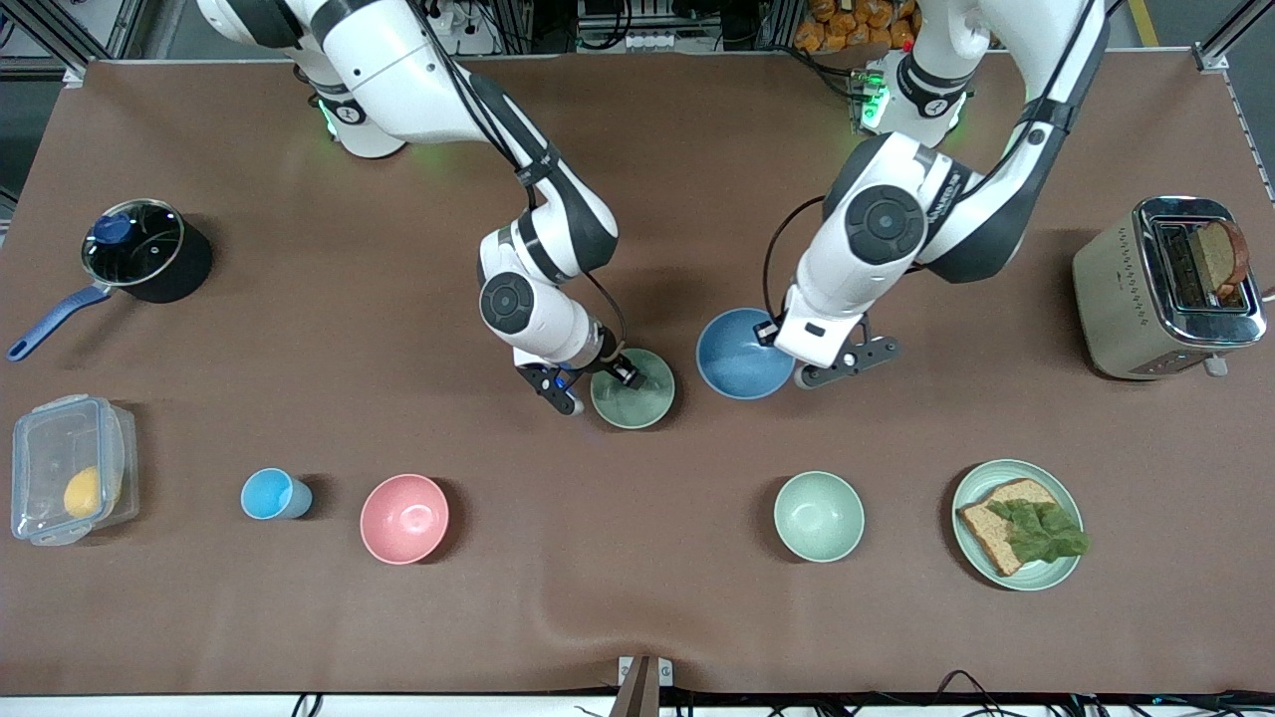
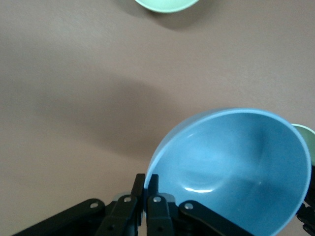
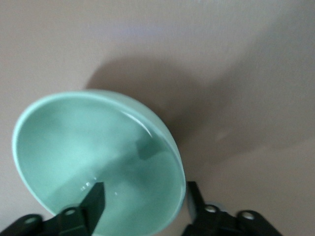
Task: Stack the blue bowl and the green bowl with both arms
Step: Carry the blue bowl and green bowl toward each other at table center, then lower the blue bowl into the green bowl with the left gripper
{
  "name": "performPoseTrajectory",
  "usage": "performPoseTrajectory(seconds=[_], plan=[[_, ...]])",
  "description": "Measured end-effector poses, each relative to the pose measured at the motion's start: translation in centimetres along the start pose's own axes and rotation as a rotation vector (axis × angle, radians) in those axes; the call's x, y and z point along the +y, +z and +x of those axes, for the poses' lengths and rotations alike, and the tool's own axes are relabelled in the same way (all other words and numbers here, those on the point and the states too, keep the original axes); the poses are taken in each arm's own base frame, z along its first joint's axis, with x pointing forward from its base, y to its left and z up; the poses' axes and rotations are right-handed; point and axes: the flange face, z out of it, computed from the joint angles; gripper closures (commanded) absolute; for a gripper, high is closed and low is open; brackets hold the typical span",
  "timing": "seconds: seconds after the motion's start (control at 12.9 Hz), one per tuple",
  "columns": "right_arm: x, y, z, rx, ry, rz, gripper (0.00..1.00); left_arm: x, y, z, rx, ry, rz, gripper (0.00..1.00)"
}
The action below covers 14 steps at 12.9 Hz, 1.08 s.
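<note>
The blue bowl [image 1: 739, 356] is held up in the air beside the sage-green bowl [image 1: 634, 393], which stands at mid-table. My left gripper [image 1: 778, 344] is shut on the blue bowl's rim on the side toward the left arm's end. In the left wrist view the two fingers [image 2: 139, 186] pinch the rim of the blue bowl [image 2: 236, 167], which looks tilted. My right gripper [image 1: 613, 370] is open at the green bowl's rim. In the right wrist view one finger [image 3: 94, 199] is inside the green bowl [image 3: 83, 142] and the other is outside, apart from the rim.
Nearer the front camera stand a light-blue cup [image 1: 267, 494], a pink bowl [image 1: 403, 518], a pale mint bowl [image 1: 819, 515] and a plate with bread and lettuce [image 1: 996, 478]. A pot [image 1: 144, 249], a plastic box [image 1: 70, 468] and a toaster [image 1: 1165, 289] stand at the table's ends.
</note>
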Motion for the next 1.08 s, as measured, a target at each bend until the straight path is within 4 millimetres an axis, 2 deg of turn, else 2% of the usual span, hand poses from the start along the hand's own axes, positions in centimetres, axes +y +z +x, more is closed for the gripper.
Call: performPoseTrajectory(seconds=[0.15, 0.39, 0.54, 0.62, 0.93, 1.08], plan=[[0.1, -1.4, 2.1, -0.001, 0.029, -0.004, 0.0, 0.8, 0.4, 0.1, -0.007, -0.019, -0.005, 1.0], [1.0, -5.1, 6.8, -0.035, 0.109, -0.029, 0.0, 0.9, 0.5, 0.4, -0.005, -0.028, -0.012, 1.0], [2.1, -7.1, 10.6, -0.044, 0.205, -0.027, 0.0, 2.0, 1.1, -0.1, -0.002, -0.042, -0.028, 1.0], [2.3, -7.5, 11.5, -0.043, 0.251, -0.022, 0.0, 3.0, 1.7, -0.6, -0.002, -0.051, -0.039, 1.0], [1.6, -6.8, 10.1, -0.034, 0.323, -0.008, 0.0, 6.4, 4.0, -1.7, -0.016, -0.109, -0.077, 1.0], [1.5, -6.1, 10.4, -0.013, 0.334, 0.019, 0.0, 7.3, 4.7, -1.4, -0.014, -0.136, -0.104, 1.0]])
